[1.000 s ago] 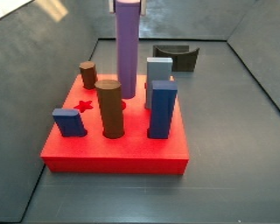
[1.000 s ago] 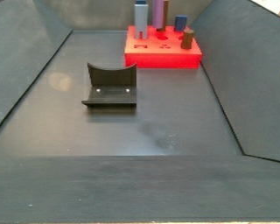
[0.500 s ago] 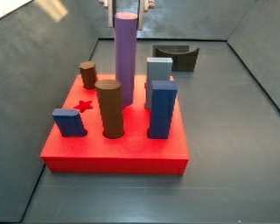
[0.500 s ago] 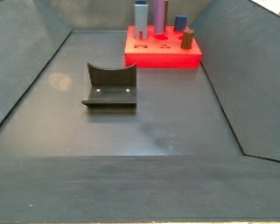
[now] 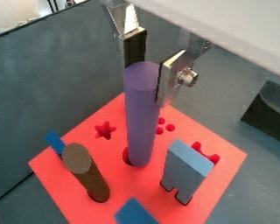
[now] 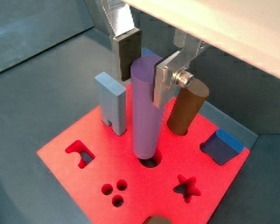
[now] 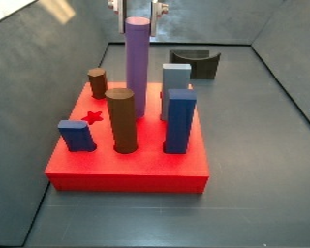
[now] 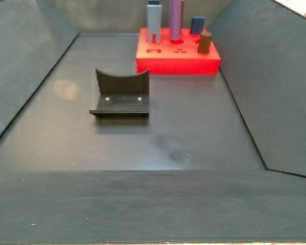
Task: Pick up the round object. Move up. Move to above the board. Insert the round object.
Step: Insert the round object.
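Note:
The round object, a tall purple cylinder (image 7: pixel 139 63), is held upright just above a hole of the red board (image 7: pixel 119 170). It shows in both wrist views (image 5: pixel 143 114) (image 6: pixel 146 105) and far back in a side view (image 8: pixel 175 17). My gripper (image 5: pixel 152 70) hangs right over the cylinder's top. Its silver fingers flank the top end and press on it, and it is closed (image 6: pixel 146 74). In a side view the gripper (image 7: pixel 142 8) sits at the frame's upper edge, at the cylinder's top. The board also shows in the other views (image 5: pixel 136 179) (image 6: pixel 154 179) (image 8: pixel 182 65).
Brown cylinders (image 7: pixel 121 121) (image 7: pixel 97 81) and blue pegs (image 7: pixel 180 121) (image 7: pixel 77 136) (image 7: pixel 177 82) stand on the board close around the purple cylinder. A red star cut-out (image 5: pixel 104 129) lies beside it. The dark grey curved fixture (image 8: pixel 120 94) (image 7: pixel 197 63) stands on the floor. Grey sloped walls enclose the floor.
The purple cylinder has come down closer to the board, so its top now shows. The gripper still holds it by its top.

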{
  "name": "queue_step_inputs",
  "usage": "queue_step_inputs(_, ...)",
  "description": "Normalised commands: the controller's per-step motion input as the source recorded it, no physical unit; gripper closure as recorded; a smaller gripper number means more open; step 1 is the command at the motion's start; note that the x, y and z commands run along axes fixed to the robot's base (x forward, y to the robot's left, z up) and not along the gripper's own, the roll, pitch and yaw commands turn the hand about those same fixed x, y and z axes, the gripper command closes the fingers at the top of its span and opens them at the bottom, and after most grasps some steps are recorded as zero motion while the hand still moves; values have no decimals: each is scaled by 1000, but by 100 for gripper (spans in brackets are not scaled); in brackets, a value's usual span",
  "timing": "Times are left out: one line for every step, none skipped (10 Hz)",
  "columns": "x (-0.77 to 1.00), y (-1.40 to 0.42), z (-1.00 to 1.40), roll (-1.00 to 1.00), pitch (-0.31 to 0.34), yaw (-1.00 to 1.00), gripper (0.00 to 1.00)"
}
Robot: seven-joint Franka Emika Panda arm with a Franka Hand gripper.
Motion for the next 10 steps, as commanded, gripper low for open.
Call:
queue_step_inputs(0, 0, -23, 0, 0, 0, 100)
queue_step_inputs(0, 0, -80, 0, 0, 0, 100)
queue_step_inputs(0, 0, -114, 0, 0, 0, 100)
queue_step_inputs(0, 0, -106, 0, 0, 0, 100)
queue_step_inputs(0, 0, -100, 0, 0, 0, 100)
queue_step_inputs(0, 0, -86, 0, 0, 0, 100)
queue_step_inputs(0, 0, -77, 0, 0, 0, 100)
queue_step_inputs(0, 0, -60, 0, 0, 0, 100)
queue_step_inputs(0, 0, -54, 0, 0, 0, 100)
queue_step_inputs(0, 0, -57, 0, 0, 0, 100)
